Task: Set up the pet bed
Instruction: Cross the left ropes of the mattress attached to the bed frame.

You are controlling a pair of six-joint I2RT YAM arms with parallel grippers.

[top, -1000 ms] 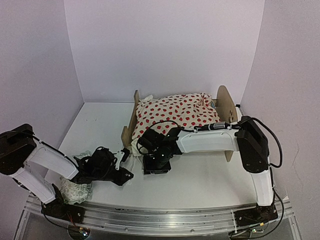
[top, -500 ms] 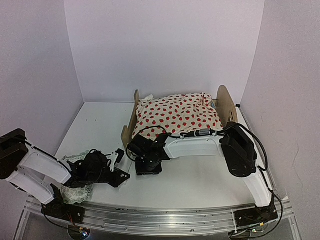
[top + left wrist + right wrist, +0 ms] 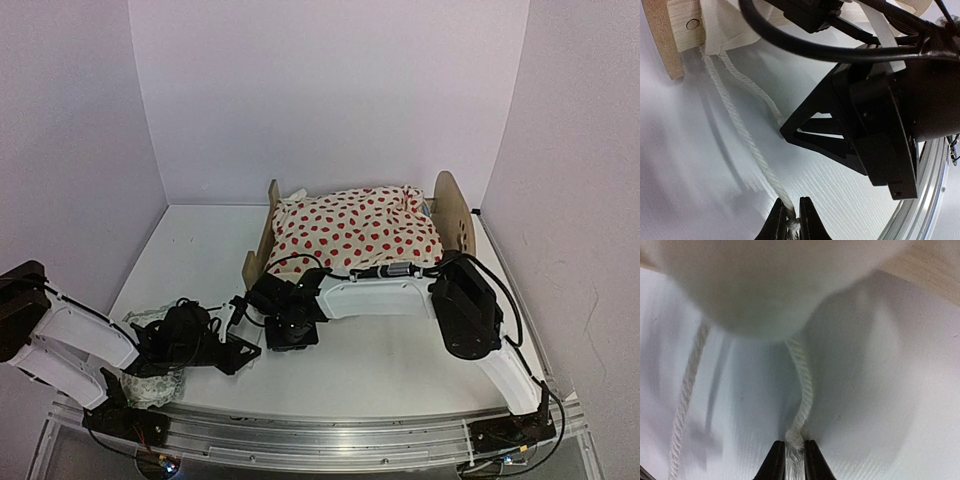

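The white worktop (image 3: 200,250) holds the pet bed (image 3: 452,205) at the back, under a dotted blanket (image 3: 355,228). The left gripper (image 3: 792,215) has its jaws clamped on a white cord (image 3: 748,145). The right gripper (image 3: 790,452) pinches a second cord (image 3: 804,392). Both should probably pull gently and evenly so neither cord slips.

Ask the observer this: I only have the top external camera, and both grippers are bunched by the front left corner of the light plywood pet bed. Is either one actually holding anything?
Observer: Yes. The left wrist view shows the left gripper shut on a white twisted cord.
Operator: Where does that cord lead?
Observer: Up to the cream fabric beside a corner of the light plywood bed frame.
Operator: And the right one?
Observer: Its wrist view shows the right gripper pinching the end of a second white twisted cord, also coming from the fabric.
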